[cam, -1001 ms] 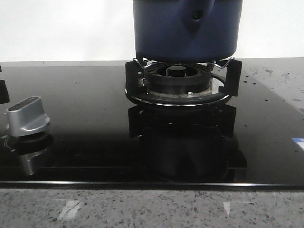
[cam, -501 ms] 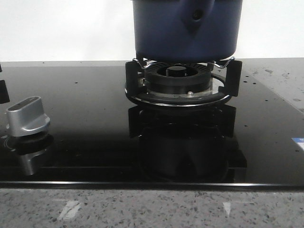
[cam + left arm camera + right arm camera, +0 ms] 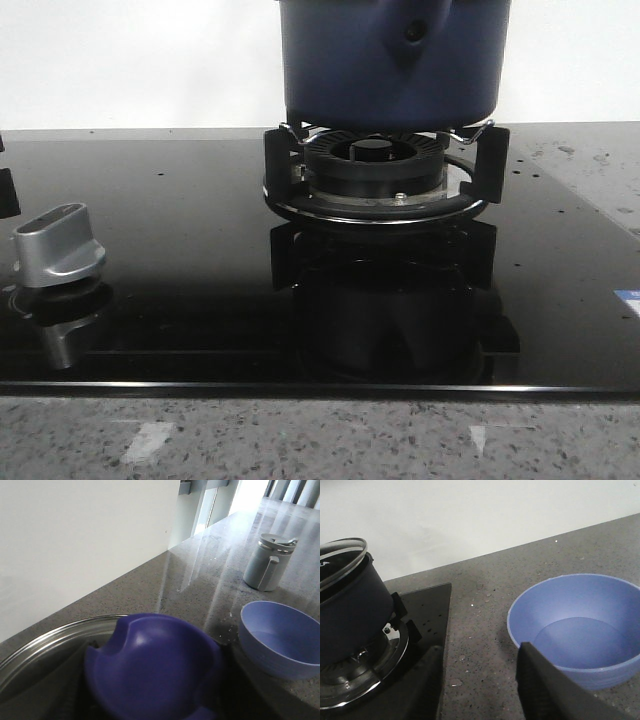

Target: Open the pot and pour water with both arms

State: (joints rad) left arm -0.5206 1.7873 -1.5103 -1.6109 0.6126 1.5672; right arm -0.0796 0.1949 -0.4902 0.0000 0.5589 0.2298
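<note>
The lidded pot (image 3: 390, 60) sits beside an empty blue bowl (image 3: 577, 627).

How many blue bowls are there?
1. The blue bowl sits on the grey counter, beside the stove holding the pot. Others may be hidden.

Bowl (image 3: 577, 630) and jug (image 3: 270, 562) crowd pot's (image 3: 390, 60) right flank.

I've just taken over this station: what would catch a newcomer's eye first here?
The big navy pot sits on the burner ring of the glossy black hob, its glass lid on. On the grey counter beside the hob stands a light blue bowl; beyond it stands a small grey lidded jug.
</note>
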